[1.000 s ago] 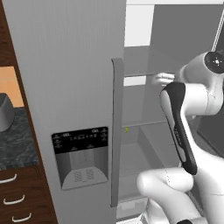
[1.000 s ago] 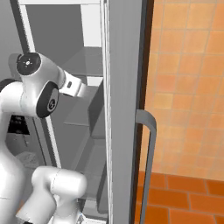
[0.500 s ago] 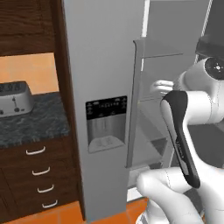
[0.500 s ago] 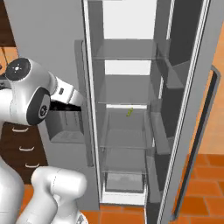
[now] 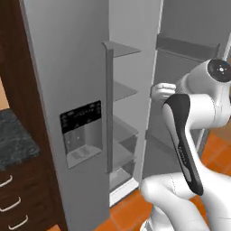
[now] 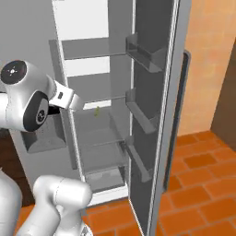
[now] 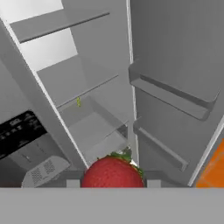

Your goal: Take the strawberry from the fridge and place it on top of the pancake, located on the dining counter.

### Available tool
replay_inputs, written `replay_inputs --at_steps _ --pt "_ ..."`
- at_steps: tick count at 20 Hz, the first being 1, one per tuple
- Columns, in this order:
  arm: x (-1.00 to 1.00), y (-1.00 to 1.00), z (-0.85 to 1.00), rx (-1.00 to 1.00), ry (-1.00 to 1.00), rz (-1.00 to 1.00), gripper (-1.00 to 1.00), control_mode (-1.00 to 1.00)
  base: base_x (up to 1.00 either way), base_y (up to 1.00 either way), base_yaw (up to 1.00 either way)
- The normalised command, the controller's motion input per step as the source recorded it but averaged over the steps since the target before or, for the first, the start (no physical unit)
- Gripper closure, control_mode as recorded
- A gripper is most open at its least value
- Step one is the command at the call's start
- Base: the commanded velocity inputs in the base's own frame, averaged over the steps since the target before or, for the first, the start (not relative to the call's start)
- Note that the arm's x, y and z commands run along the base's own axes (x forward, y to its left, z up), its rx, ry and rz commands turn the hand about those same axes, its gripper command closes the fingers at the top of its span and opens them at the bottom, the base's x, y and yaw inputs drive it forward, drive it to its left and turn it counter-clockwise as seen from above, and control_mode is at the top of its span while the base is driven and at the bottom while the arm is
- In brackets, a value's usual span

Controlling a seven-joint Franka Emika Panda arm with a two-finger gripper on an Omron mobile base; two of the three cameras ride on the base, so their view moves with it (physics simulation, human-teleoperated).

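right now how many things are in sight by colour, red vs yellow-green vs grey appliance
red: 1, the strawberry
yellow-green: 1, a small item on a fridge shelf
grey appliance: 1, the fridge, right door open
total: 3

Arm (image 5: 198, 113): glossy white rounded shells, black link along forearm w/ faint light lettering. Dark round joint cap (image 6: 14, 73), concentric rings, small dot markings. Bulbous white base (image 6: 60, 198).

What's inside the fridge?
The fridge has bare grey shelves and door bins, plus one tiny yellow-green bit on a middle shelf. The closed left door hides that side.
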Motion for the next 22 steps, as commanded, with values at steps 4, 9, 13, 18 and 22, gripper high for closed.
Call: replay_inputs --at_steps 4,9,13,18,22 --pt "0.0 0.0 0.0 0.0 0.0 0.0 1.0 1.0 -0.24 0.26 -0.88" --pt "0.0 0.0 0.0 0.0 0.0 0.0 1.0 1.0 -0.72 0.63 -0.71" --pt "0.0 0.0 0.0 0.0 0.0 0.0 1.0 1.0 -0.91 0.83 -0.62" --pt "0.0 0.0 0.0 0.0 0.0 0.0 1.0 1.0 -0.34 0.35 -0.86" --pt "0.0 0.0 0.0 0.0 0.0 0.0 1.0 1.0 0.15 0.2 -0.89"
